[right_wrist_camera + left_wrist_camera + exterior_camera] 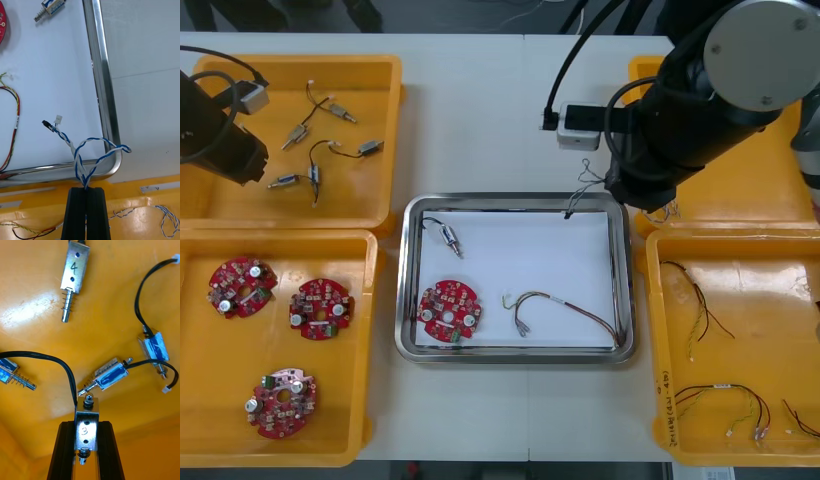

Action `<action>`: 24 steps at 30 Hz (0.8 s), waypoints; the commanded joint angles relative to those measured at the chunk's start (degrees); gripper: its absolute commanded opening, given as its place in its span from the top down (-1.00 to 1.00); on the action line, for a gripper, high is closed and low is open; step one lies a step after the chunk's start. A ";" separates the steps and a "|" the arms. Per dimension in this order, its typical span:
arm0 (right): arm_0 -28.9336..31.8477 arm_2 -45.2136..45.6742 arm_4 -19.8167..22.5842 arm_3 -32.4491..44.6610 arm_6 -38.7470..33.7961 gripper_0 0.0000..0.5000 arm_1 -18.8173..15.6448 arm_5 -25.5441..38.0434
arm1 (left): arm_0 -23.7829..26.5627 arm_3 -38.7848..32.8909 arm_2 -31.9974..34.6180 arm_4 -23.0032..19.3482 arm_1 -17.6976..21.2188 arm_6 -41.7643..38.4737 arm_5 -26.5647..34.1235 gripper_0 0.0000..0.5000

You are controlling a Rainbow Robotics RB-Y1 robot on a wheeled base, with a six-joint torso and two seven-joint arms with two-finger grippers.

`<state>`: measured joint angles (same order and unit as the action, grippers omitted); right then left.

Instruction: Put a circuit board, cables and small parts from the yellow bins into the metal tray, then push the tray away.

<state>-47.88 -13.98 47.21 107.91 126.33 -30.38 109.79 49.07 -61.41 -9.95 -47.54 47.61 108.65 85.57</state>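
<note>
The metal tray [408,290], white inside, holds a red circuit board [448,310], a small metal part [448,238] and a red and yellow cable [565,305]. My right gripper [87,189] is shut on a twisted blue and white cable [80,157]. It hangs over the tray's far right corner [110,131], its connector ends above the white inside. My left gripper [86,423] is in the far left yellow bin [370,75], shut on a small metal part [86,427] marked 3. Several more small metal parts [110,375] lie around it.
The near left yellow bin [365,330] holds three circuit boards [242,286]. Thin cables [715,395] lie in the near right bin [655,330]. My right arm [720,90] covers much of the far right bin [770,190]. Bare table lies beyond the tray.
</note>
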 commanded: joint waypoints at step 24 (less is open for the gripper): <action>1.03 -18.27 -12.49 -7.28 -3.02 1.00 8.15 -11.44 | 1.03 -24.11 7.84 12.39 -8.58 -28.94 22.10 1.00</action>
<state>-47.48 -29.69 36.23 99.87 124.53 -22.91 99.61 49.07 -82.38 -4.16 -36.32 40.79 84.37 106.14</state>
